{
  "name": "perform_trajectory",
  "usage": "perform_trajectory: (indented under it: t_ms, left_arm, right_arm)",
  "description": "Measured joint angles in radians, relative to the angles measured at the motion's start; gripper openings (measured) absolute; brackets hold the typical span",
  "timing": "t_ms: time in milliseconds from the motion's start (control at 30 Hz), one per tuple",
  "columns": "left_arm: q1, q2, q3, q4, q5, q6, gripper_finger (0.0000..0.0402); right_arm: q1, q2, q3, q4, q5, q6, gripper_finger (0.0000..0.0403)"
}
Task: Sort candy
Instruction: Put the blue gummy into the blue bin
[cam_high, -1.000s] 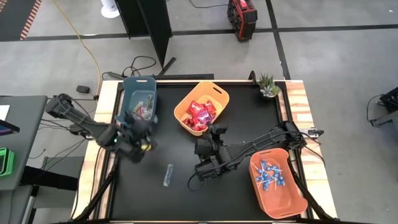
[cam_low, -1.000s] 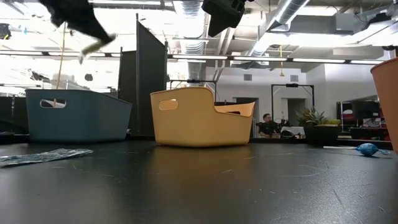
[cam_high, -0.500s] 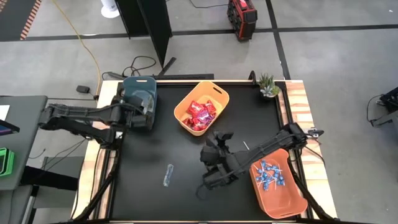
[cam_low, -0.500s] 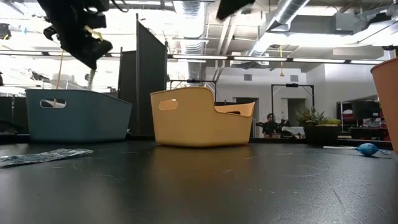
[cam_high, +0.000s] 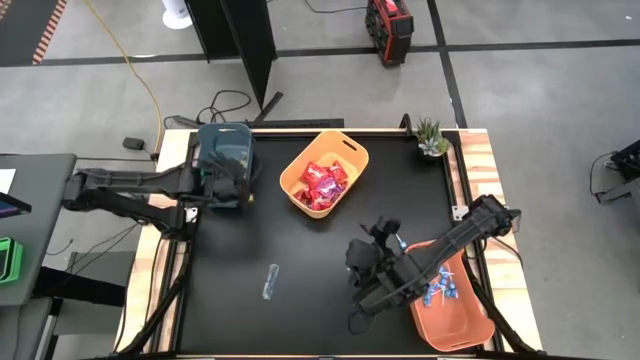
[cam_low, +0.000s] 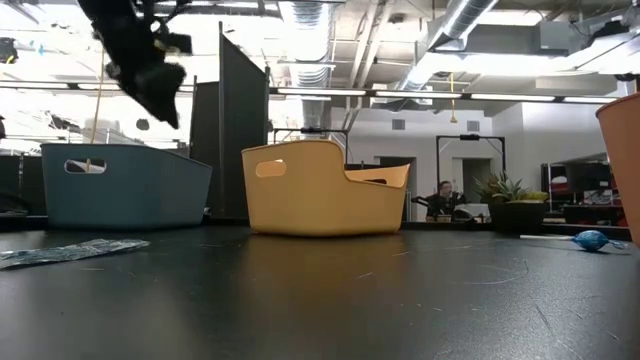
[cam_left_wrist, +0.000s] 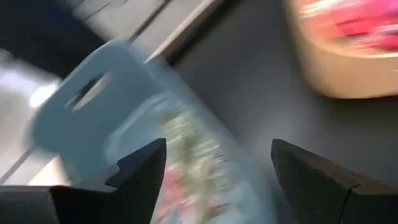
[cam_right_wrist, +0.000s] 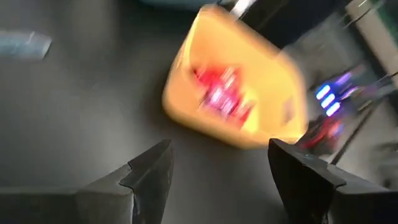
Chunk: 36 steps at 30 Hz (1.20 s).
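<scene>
1. Candy still loose on the table: one clear stick packet (cam_high: 270, 282) at about 7 o'clock from the table's centre, and one blue lollipop (cam_low: 590, 239) lying just beside the orange bin (cam_high: 452, 322), seen best in the low view.
2. Packet looks light, thin and crinkly; likely slippery and floppy, so a pinch across its narrow middle should hold better than a grab at an end; pressing flat on the table may only slide it.
3. Lollipop looks light with a hard round head; the head or the stick close to it seems the surest place to grip.
4. Sorted candy: red packets (cam_high: 322, 183) in the yellow bin (cam_high: 357, 155) at 12 o'clock; lollipops (cam_high: 440, 287) in the orange bin at 4 o'clock; stick packets lie in the blue bin (cam_left_wrist: 81, 106) at 10 o'clock, per the left wrist view.
5. Left gripper (cam_high: 228, 181) slants steeply down over the blue bin; jaws spread wide, nothing between them.
6. Right gripper (cam_high: 366, 262) hangs at 5 o'clock, just beside the orange bin's inner side, held high; jaws wide apart and empty.
</scene>
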<state>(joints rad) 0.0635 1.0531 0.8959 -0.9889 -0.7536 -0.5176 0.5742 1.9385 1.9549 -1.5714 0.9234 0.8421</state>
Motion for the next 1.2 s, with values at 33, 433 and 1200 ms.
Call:
perform_trajectory:
  t_ms: [33,433,1200]
  left_arm:
    - [-0.034,0.0,0.0,0.04,0.019,0.032,0.0287]
    - [-0.407,0.086,-0.069,0.257,0.308,0.184,0.0288]
    - [-0.619,0.481,-0.212,0.786,0.544,-0.169,0.0288]
  right_arm:
    - [-0.009,0.0,0.0,0.0,-0.063,0.0,0.0276]
    - [-0.151,-0.002,0.0,0.0,-0.316,-0.13,0.0276]
    - [-0.207,-0.002,0.0,0.005,-0.242,-0.181,0.0276]
